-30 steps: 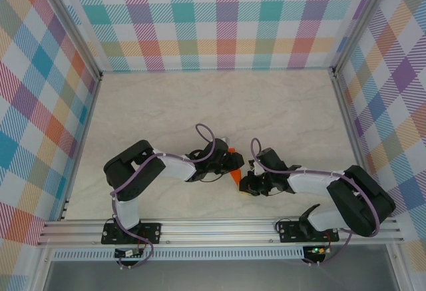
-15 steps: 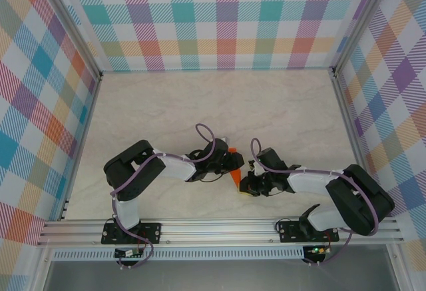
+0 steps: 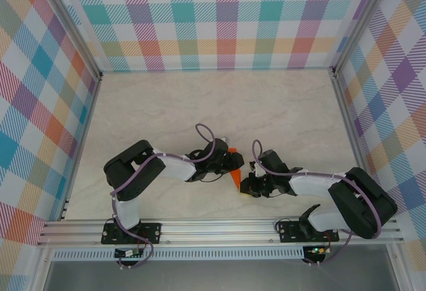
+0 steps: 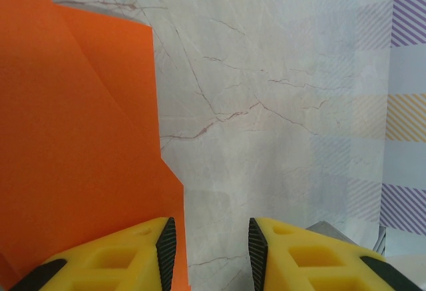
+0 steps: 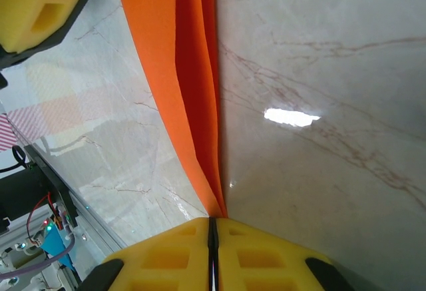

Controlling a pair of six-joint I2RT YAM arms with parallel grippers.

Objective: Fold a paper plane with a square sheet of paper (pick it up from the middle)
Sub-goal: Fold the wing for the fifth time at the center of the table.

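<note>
The folded orange paper point(image 3: 235, 173) sits at the near middle of the counter point(image 3: 219, 104), its narrow end pinched by the right tool point(image 5: 213, 221), while the left tool point(image 4: 208, 238) stands spread over the counter, with the paper just beside one finger.

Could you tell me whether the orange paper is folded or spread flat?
Folded: the orange paper sheet shows layered flaps along a crease, pinched in the shut right pincer.
</note>
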